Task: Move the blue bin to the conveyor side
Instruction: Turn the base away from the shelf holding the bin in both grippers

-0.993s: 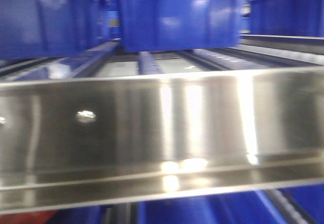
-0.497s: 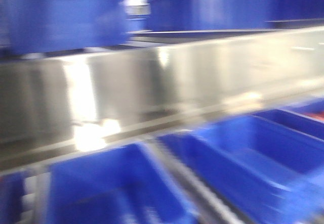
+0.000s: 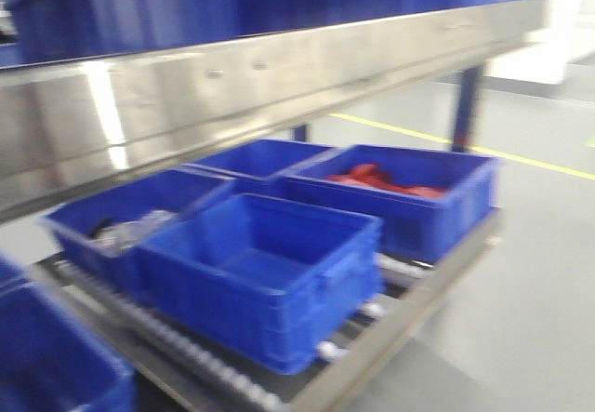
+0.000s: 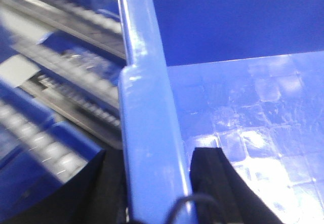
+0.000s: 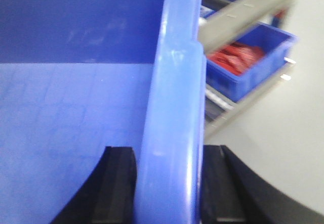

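Both arms have the blue bin (image 4: pixel 243 113) by opposite rims: left fingers (image 4: pixel 215 178) and right fingers (image 5: pixel 117 183) are clamped one inside, one outside the wall, so it's carried between them. No belt in sight. The steel shelf rail (image 3: pixel 279 68) and racked bins (image 3: pixel 270 272) are close ahead, so I'd swing wide.

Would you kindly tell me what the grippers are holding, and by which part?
The large glossy blue plastic bin: left gripper and right gripper each clamp a side rim.
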Controlling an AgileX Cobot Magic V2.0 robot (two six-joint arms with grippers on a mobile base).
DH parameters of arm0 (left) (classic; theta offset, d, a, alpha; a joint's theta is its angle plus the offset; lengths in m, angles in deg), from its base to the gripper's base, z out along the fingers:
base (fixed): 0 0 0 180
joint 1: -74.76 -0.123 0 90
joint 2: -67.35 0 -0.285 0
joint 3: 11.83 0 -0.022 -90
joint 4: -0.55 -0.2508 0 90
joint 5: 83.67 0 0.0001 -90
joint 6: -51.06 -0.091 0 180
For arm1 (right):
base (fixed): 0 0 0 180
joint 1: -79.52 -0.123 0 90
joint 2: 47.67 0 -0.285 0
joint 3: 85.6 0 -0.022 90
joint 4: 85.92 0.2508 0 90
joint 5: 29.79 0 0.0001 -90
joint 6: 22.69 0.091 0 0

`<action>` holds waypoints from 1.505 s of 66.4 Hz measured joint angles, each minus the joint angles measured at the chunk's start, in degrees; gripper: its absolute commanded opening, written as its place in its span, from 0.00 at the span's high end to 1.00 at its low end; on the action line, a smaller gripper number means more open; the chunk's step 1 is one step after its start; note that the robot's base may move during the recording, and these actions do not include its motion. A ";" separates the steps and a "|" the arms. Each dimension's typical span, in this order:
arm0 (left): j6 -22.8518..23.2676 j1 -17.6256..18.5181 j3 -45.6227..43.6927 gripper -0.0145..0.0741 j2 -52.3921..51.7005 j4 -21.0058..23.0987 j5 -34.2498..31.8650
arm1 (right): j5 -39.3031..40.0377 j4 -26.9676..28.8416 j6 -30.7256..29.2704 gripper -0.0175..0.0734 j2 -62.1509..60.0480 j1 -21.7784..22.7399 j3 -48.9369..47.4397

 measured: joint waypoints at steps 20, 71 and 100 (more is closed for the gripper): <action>0.00 0.00 0.00 0.83 0.00 0.00 0.00 | 0.00 0.00 0.00 0.89 0.00 0.00 0.00; 0.00 0.00 0.00 0.83 0.00 0.00 0.00 | 0.00 0.00 0.00 0.89 0.00 0.00 0.00; 0.00 0.00 0.00 0.83 0.00 0.10 0.11 | -0.96 0.00 0.00 0.89 0.00 0.00 0.00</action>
